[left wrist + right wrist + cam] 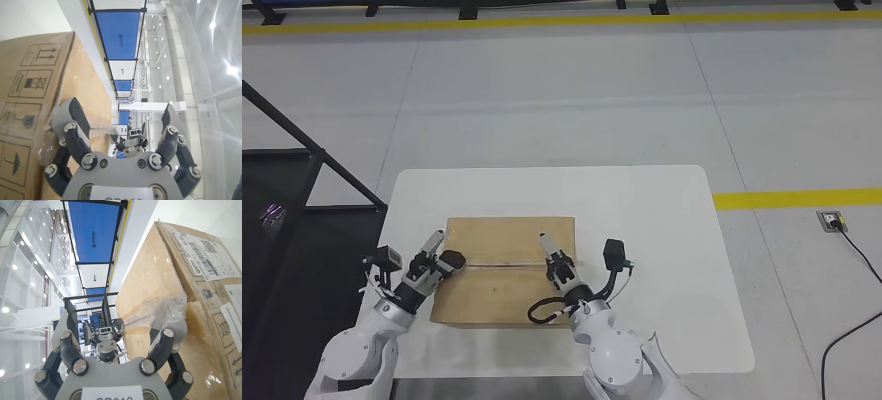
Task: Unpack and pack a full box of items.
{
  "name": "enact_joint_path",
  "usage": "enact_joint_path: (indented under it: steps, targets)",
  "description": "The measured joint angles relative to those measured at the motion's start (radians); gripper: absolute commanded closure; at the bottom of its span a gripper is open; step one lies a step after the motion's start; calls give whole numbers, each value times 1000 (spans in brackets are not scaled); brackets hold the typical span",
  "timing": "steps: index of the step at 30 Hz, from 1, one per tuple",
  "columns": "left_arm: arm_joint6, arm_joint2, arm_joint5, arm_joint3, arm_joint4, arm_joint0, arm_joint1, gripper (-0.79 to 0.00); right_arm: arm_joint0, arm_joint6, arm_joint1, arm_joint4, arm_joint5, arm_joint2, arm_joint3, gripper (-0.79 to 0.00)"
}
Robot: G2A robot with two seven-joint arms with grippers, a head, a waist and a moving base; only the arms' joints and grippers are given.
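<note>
The closed cardboard box [504,270] sits near the front edge of the table [662,210], left of centre. My left gripper [122,117] is at its left end and my right gripper [119,325] at its right end, by the taped seam [160,311]. Both pairs of fingers are spread apart, holding nothing.

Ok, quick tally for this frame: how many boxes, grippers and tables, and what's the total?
Cardboard box: 1
Grippers: 2 (left gripper and right gripper, both open, one at each end of the box)
White table: 1
Total: 4
</note>
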Motion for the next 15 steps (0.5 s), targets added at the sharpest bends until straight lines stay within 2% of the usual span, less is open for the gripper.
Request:
enact_joint_path:
  steps: [9, 15]
  targets:
    - [19, 37, 1, -50, 21, 22, -1, -785, -3, 17, -8, -12, -1, 7, 6, -785]
    - [53, 83, 26, -46, 45, -3, -6, -785, -3, 28, -14, -20, -3, 9, 13, -785]
